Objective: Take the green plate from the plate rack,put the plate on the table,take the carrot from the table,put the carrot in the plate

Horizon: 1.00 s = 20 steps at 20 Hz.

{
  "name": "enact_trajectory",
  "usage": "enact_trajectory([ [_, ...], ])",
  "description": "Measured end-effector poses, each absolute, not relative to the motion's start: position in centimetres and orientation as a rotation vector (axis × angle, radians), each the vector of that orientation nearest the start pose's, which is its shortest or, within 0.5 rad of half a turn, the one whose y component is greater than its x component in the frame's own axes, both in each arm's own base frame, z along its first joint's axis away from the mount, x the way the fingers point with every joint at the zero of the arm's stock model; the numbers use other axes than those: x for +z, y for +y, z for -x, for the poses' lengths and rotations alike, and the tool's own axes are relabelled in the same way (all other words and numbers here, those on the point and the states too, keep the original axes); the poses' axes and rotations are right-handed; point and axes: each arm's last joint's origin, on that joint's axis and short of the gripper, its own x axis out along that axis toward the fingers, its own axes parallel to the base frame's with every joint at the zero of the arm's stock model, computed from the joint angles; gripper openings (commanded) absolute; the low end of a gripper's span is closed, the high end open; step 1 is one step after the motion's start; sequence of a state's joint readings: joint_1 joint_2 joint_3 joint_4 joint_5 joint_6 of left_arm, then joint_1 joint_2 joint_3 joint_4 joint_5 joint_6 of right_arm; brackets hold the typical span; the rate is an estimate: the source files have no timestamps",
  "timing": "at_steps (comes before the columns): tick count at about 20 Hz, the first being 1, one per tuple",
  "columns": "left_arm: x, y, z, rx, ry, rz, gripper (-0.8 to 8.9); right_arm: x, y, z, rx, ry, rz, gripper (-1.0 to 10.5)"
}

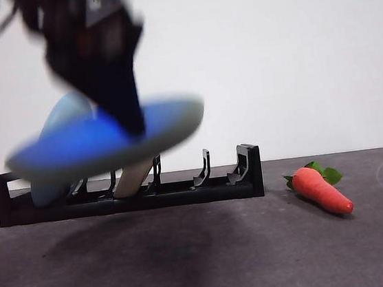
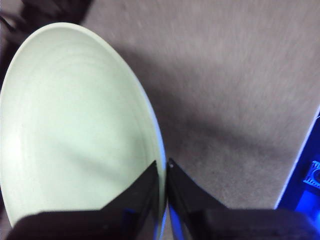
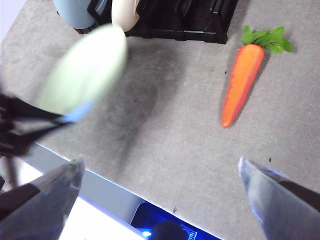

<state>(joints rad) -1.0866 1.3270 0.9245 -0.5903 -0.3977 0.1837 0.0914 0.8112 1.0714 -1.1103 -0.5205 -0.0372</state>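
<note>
Clearly blurred, the pale sage green plate [image 2: 75, 130] hangs tilted, rim-clamped in left tool [image 2: 163, 172].

A plate [image 1: 107, 136], pinched at its rim by the left end effector [image 2: 164, 172], hangs tilted above the tabletop [image 1: 205, 260] in front of the rack [image 1: 135, 191], which holds two more plates. The carrot [image 1: 320, 189] lies on the tabletop just right of the rack.

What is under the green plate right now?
Only bare table and the plate's shadow. The green plate hangs in the air, clamped by the left gripper, in front of the plate rack, whose plates it partly hides.
</note>
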Motion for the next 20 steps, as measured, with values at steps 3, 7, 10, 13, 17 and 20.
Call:
enact_trajectory([
  [3, 20.3, -22.3, -13.0, -0.704, 0.679, -0.893, -0.06, 34.6, 2.5, -11.9, 0.59, 0.832, -0.15, 6.0],
  [7, 17.9, -23.7, -13.8, -0.729, 0.664, -0.94, -0.06, 34.6, 2.5, -11.9, 0.589, 0.832, -0.15, 6.0],
  [10, 15.8, -24.6, -14.2, -0.736, 0.687, -1.003, -0.06, 34.6, 2.5, -11.9, 0.589, 0.832, -0.151, 6.0],
  [13, 14.5, -25.0, -14.5, -0.727, 0.701, -1.039, 0.0, 34.6, 2.5, -11.9, 0.589, 0.832, -0.151, 6.0],
  [17, 14.5, -25.2, -14.6, -0.78, 0.722, -0.988, 2.2, 34.6, 2.5, -11.9, 0.588, 0.835, -0.153, 6.0],
  [20, 14.8, -25.4, -14.6, -0.774, 0.738, -0.946, 3.19, 34.5, 2.6, -12.3, 0.587, 0.849, -0.157, 6.0],
])
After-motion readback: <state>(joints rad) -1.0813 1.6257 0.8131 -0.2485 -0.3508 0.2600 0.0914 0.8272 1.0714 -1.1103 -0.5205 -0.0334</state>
